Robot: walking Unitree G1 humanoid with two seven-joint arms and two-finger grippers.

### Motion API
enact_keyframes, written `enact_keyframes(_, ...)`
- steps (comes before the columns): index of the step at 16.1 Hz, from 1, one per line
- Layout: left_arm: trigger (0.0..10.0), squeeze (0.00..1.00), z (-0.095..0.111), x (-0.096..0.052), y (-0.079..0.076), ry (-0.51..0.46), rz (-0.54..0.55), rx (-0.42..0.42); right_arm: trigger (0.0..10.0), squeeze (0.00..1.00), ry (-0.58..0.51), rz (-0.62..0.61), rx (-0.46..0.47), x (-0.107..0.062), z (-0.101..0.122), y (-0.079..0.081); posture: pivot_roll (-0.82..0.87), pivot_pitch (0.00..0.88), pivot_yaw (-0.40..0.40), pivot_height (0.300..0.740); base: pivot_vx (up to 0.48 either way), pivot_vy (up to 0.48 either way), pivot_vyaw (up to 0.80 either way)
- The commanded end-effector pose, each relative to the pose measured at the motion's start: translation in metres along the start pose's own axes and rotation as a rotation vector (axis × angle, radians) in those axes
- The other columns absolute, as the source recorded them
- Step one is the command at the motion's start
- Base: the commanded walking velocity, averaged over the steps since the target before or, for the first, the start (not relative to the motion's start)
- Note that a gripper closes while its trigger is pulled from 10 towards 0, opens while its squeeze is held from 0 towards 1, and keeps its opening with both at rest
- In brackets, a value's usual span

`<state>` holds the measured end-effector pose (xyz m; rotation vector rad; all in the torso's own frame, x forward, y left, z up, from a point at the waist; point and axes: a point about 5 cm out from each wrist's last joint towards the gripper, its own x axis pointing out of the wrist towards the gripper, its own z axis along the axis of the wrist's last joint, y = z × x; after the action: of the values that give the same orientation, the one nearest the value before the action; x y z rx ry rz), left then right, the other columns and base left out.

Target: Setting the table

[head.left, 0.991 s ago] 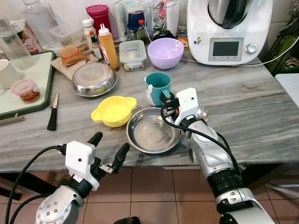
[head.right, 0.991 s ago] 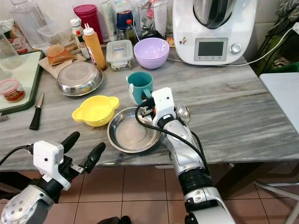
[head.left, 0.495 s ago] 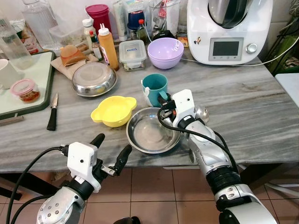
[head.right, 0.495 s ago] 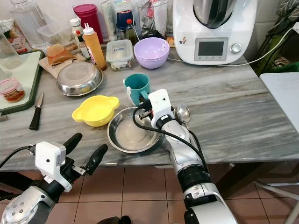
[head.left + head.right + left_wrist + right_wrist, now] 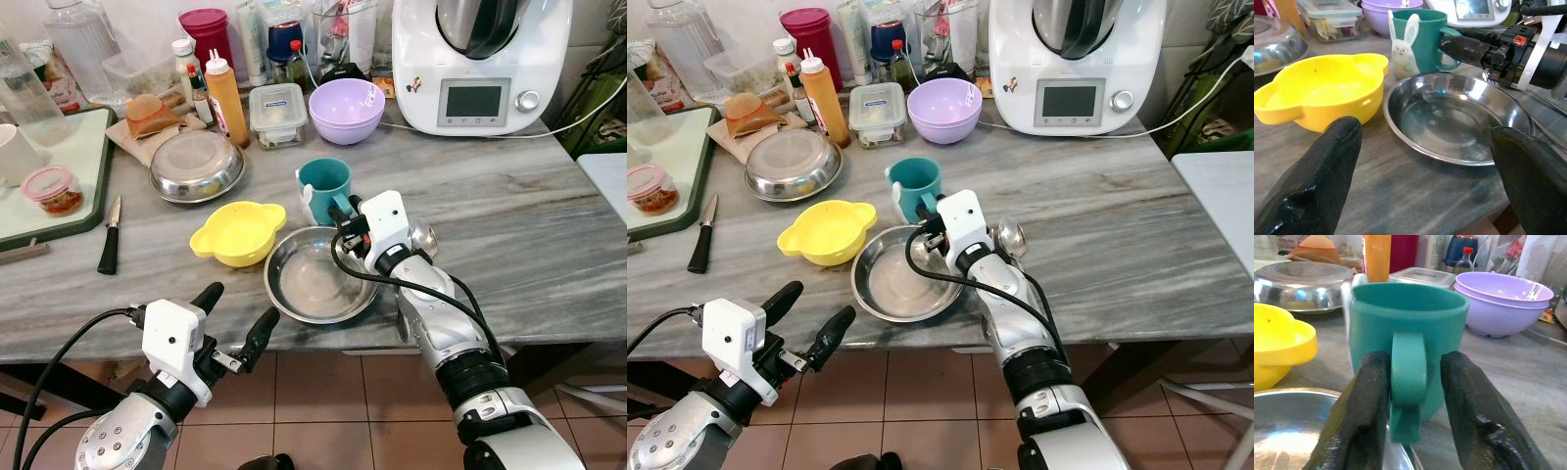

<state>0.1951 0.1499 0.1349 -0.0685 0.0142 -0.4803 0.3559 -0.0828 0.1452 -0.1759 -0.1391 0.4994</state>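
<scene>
A teal mug (image 5: 321, 182) with a rabbit face stands on the marble table (image 5: 529, 225), just behind a shallow steel bowl (image 5: 281, 294). My right gripper (image 5: 344, 209) reaches over that bowl's far rim, and its two black fingers (image 5: 1371, 396) sit either side of the mug's handle (image 5: 1408, 377), not shut on it. The mug rests on the table. A yellow two-handled bowl (image 5: 238, 232) lies left of the steel bowl. A spoon (image 5: 424, 237) lies beside my right forearm. My left gripper (image 5: 240, 305) hangs open above the table's front edge, holding nothing.
Behind the mug are a purple bowl (image 5: 347, 108), a lidded food box (image 5: 278, 113), bottles and a white kitchen machine (image 5: 480, 59). An upturned steel bowl (image 5: 196, 164), a knife (image 5: 110, 240) and a green-edged tray (image 5: 59, 220) lie to the left. Bare marble spreads to the right.
My right gripper has shifted slightly left at the handle, and the mug has slid a little left with it. The left gripper has shifted a touch.
</scene>
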Motion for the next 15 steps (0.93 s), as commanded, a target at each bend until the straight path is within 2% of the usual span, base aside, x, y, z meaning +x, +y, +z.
enact_keyframes(1, 10.0, 0.00, -0.003, -0.002, 0.000, 0.025, -0.013, -0.002, 10.0, 1.00, 0.002, 0.008, -0.004, -0.001, -0.002, 0.003, 0.02, 0.137, 0.080, 0.740, 0.000, 0.000, 0.00)
enact_keyframes(5, 10.0, 0.00, -0.003, -0.001, 0.000, 0.028, -0.018, 0.002, 10.0, 1.00, -0.017, -0.004, -0.022, -0.001, 0.000, 0.003, 0.02, 0.131, 0.082, 0.740, 0.000, 0.000, 0.00)
enact_keyframes(10, 10.0, 0.00, 0.000, 0.000, -0.001, 0.022, -0.014, 0.007, 10.0, 1.00, -0.119, -0.007, -0.053, -0.003, 0.021, 0.006, 0.02, 0.123, 0.081, 0.740, 0.000, 0.000, 0.00)
enact_keyframes(12, 10.0, 0.00, 0.000, 0.001, -0.001, 0.019, -0.011, 0.007, 10.0, 1.00, -0.121, -0.041, -0.057, -0.007, 0.024, 0.003, 0.02, 0.119, 0.079, 0.740, 0.000, 0.000, 0.00)
enact_keyframes(15, 10.0, 0.00, 0.001, 0.002, 0.000, 0.011, -0.004, 0.006, 10.0, 1.00, -0.142, -0.117, -0.056, -0.027, 0.026, -0.005, 0.01, 0.115, 0.074, 0.740, 0.000, 0.000, 0.00)
